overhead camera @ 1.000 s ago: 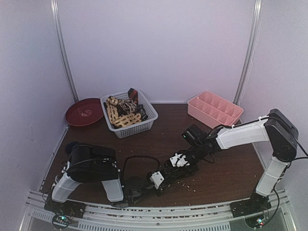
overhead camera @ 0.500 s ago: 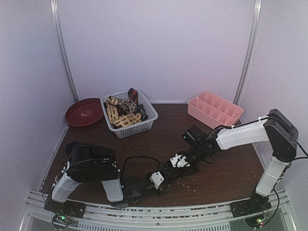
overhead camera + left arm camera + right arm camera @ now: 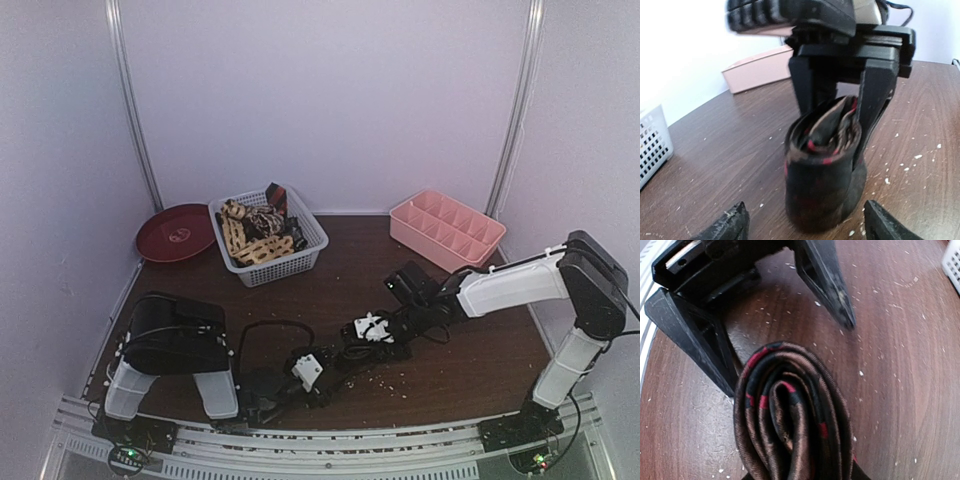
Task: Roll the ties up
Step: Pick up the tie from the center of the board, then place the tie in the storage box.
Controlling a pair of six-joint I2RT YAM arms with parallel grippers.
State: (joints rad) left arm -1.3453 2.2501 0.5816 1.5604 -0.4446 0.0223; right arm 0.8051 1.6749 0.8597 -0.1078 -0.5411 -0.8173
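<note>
Holding one rolled tie (image 3: 822,170) in my right pincer (image 3: 837,125), jaws clenched across the coil's upper part, its base on the table (image 3: 330,290). The roll is dark brown with red flecks, standing on end at about 6 o'clock on the tabletop, near my bases. My left pincer (image 3: 792,357) is released: fingers spread wide to either side of the roll, touching nothing that I can see. The other ties (image 3: 255,235) lie heaped in the white basket (image 3: 300,255) at 11 o'clock, unrolled. A pink divided tray (image 3: 445,228) sits at 1 o'clock and a red plate (image 3: 175,232) at 10 o'clock. My reading: this roll is finished and the step in hand is putting it away. Probable destination is the pink tray, though nothing confirms it. The next move calls for a firm squeeze so the coil cannot spring open, a straight lift, and the left arm kept clear.
</note>
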